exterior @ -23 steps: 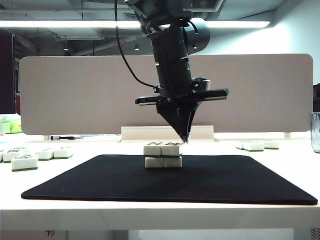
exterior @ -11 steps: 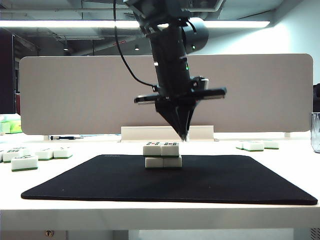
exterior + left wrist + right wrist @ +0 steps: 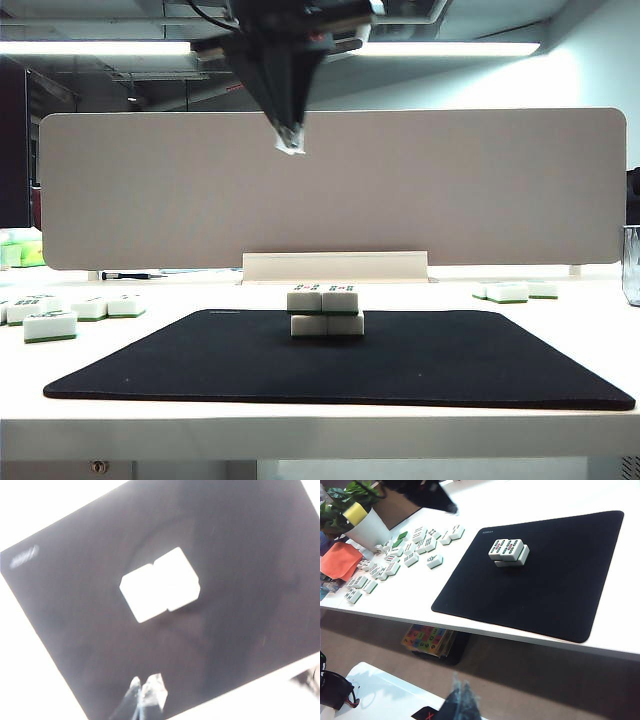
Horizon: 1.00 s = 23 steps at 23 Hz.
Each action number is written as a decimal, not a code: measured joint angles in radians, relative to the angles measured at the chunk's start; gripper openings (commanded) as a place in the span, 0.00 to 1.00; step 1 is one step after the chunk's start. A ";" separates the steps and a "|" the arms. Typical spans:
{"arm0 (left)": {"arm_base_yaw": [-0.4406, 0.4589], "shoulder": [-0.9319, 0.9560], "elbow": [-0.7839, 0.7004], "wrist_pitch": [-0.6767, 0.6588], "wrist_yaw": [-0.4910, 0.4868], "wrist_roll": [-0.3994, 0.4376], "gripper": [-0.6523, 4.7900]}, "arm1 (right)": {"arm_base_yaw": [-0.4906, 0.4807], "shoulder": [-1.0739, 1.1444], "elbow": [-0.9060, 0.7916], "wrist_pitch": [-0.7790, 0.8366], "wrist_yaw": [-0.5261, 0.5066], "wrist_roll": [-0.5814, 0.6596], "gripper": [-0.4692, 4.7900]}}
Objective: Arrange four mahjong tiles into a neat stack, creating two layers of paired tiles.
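The stack [image 3: 327, 312] of four mahjong tiles sits slightly offset on the black mat [image 3: 200, 365], so any bench knock could topple it; the left gripper [image 3: 290, 140] hangs high above with jaws closed and empty, and the right gripper [image 3: 460, 700] sits off the bench, apparently closed and empty.

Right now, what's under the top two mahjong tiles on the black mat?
Two more white green-backed mahjong tiles lie side by side beneath the top pair, resting on the black rectangular mat. Their faces are covered.
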 measured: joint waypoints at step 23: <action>-0.004 -0.142 0.000 -0.153 0.017 -0.023 0.11 | 0.000 0.000 0.000 0.000 0.000 0.000 0.09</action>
